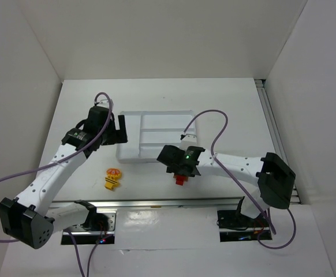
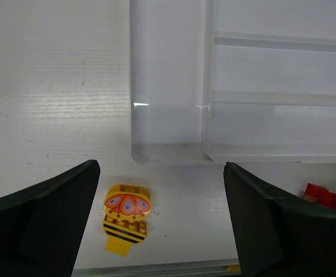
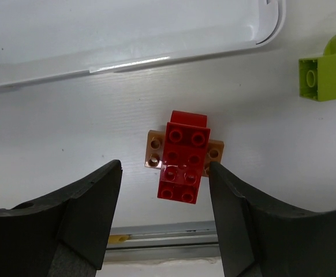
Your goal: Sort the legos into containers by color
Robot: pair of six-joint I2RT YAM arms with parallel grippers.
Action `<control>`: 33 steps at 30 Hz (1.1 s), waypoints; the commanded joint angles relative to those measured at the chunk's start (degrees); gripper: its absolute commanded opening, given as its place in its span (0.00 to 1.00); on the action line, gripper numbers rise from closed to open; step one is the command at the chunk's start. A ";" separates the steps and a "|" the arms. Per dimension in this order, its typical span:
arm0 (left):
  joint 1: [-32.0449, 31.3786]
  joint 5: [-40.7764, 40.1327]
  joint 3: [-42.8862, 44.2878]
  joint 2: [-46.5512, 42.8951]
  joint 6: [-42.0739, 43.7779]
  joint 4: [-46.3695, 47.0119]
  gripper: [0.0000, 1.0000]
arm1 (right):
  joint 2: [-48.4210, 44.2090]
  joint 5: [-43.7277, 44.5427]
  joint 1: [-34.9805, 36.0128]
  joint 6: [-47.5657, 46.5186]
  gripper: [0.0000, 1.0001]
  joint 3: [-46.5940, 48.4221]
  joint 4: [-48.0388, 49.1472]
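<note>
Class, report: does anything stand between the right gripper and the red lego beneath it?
Nothing visible does: the right gripper is open directly above the red lego, which sits on a brownish-orange brick.

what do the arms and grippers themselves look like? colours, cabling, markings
The left arm and right arm both have white tubular links with black joint housings. A purple cable loops along each. A green LED glows on the right wrist. The left gripper and right gripper have broad, matte black fingers tapering to blunt tips.
</note>
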 commanded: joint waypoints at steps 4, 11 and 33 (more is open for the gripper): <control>-0.17 -0.02 2.00 0.57 -0.13 0.14 1.00 | 2.36 -2.27 -1.95 -1.37 0.69 -1.58 4.12; -0.17 0.60 1.48 1.89 -0.13 0.67 1.00 | 4.47 -2.79 -2.47 -1.37 0.72 -2.72 4.11; -0.17 2.27 0.95 3.21 -0.66 1.20 1.00 | 3.42 -1.65 -1.95 -2.07 0.24 -2.11 3.33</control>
